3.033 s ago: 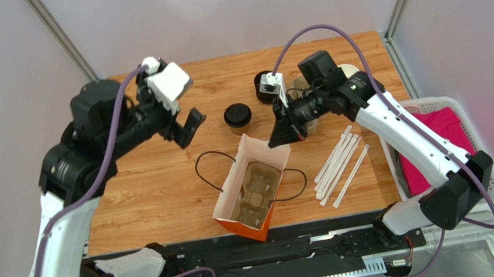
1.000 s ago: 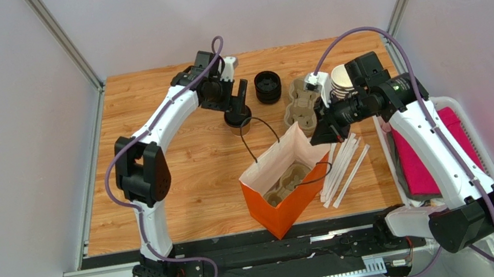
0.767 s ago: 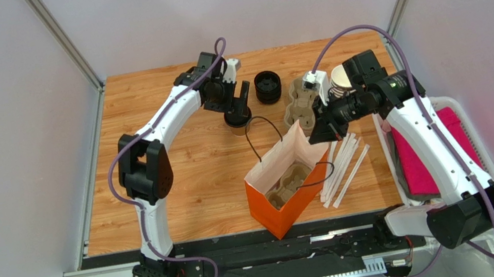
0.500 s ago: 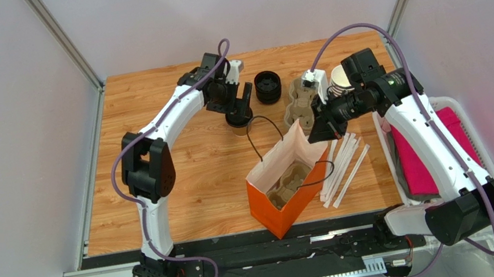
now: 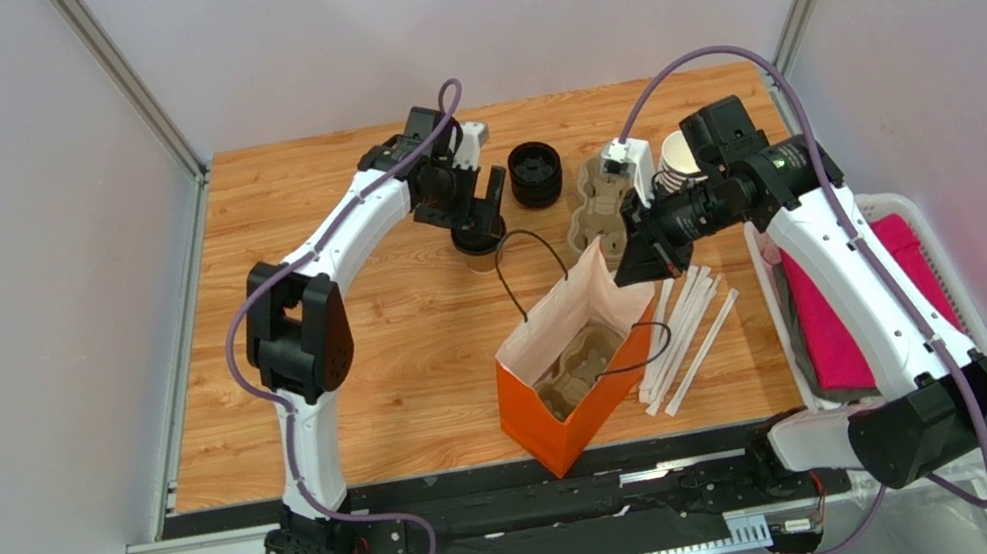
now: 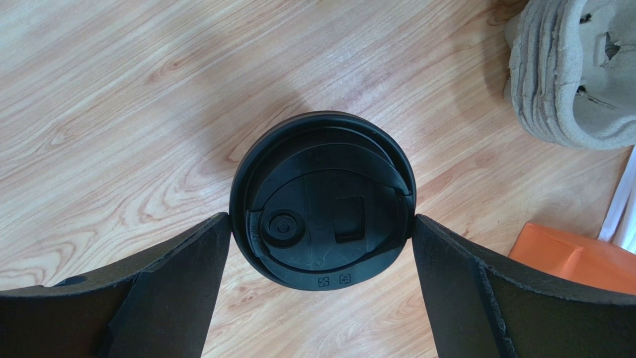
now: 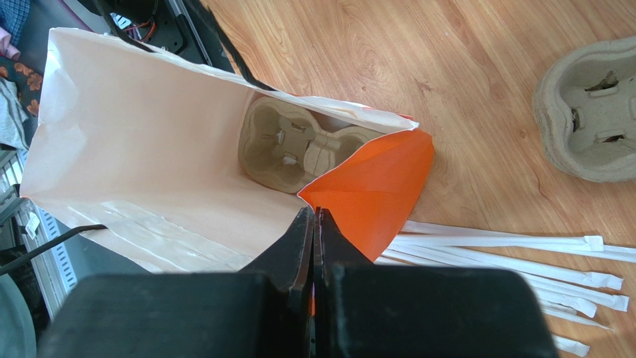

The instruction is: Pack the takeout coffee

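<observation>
The takeout coffee [image 5: 475, 241] stands on the wooden table; from above only its black lid [image 6: 322, 200] shows. My left gripper [image 5: 479, 213] is open and hangs over it, with one fingertip [image 6: 213, 239] on each side of the lid's rim. My right gripper [image 5: 623, 254] is shut on the top edge of the orange paper bag [image 5: 542, 429]. It holds the bag's mouth [image 7: 149, 149] open and tilted. A pulp cup carrier [image 7: 295, 145] lies at the bottom of the bag.
A stack of black lids [image 5: 535, 174] and a stack of pulp carriers [image 5: 601, 216] sit behind the bag. Lidless cups [image 5: 679, 153] stand by the right arm. Wrapped straws [image 5: 684, 327] lie right of the bag. A white basket [image 5: 920, 217] holds pink cloth.
The left arm has swung in from the left and brought its open gripper over the lidded cup. The right gripper has pulled the bag upright and slightly rightwards.
</observation>
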`<action>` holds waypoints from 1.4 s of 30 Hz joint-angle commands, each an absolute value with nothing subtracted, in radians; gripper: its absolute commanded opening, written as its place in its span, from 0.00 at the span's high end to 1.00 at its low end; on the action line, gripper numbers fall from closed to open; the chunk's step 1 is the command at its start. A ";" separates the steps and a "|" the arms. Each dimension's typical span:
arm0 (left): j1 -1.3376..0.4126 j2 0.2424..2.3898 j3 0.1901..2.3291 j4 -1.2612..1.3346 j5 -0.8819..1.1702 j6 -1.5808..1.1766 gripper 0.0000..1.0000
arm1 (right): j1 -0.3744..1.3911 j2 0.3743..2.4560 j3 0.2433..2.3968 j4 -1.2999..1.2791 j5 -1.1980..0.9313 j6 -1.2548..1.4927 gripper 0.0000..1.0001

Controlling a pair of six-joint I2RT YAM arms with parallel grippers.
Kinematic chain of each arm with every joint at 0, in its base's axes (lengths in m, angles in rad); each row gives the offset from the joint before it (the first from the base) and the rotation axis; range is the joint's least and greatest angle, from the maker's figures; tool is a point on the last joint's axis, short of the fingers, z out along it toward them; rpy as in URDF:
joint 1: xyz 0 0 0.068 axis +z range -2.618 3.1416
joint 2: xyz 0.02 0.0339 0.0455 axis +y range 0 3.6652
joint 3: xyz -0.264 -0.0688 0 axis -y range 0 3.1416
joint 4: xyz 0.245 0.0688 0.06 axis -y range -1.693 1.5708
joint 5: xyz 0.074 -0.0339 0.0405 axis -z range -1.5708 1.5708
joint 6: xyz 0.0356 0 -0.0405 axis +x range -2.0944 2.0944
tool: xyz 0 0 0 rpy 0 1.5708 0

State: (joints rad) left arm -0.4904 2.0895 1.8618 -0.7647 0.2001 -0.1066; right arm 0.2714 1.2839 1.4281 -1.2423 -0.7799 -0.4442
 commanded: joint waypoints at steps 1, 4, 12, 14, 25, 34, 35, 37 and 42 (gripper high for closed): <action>-0.495 2.109 1.905 -0.753 0.189 -0.113 0.01 | 0.268 1.293 1.454 -1.252 -0.758 -0.448 1.00; -0.495 2.111 1.902 -0.750 0.180 -0.115 0.01 | 0.268 1.293 1.453 -1.249 -0.759 -0.446 1.00; -0.495 2.120 1.901 -0.749 0.164 -0.126 0.06 | 0.268 1.292 1.451 -1.247 -0.762 -0.446 1.00; -0.495 2.125 1.901 -0.750 0.167 -0.127 0.05 | 0.268 1.292 1.451 -1.246 -0.762 -0.446 1.00; -0.495 2.145 1.907 -0.755 0.169 -0.140 0.03 | 0.268 1.298 1.453 -1.244 -0.765 -0.445 1.00; -0.495 2.108 1.891 -0.749 0.167 -0.150 0.15 | 0.268 1.302 1.459 -1.244 -0.767 -0.446 1.00; -0.494 2.091 1.888 -0.747 0.166 -0.150 0.17 | 0.267 1.301 1.460 -1.244 -0.769 -0.445 1.00; -0.494 2.069 1.881 -0.744 0.155 -0.144 0.22 | 0.267 1.304 1.463 -1.244 -0.769 -0.446 1.00; -0.494 1.951 1.858 -0.752 0.138 -0.101 0.26 | 0.270 1.308 1.492 -1.241 -0.781 -0.445 1.00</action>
State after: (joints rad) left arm -0.4904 2.1029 1.8660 -0.7582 0.1593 -0.1333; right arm 0.2714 1.3003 1.4441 -1.2438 -0.7864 -0.4427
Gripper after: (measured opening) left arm 0.902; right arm 0.005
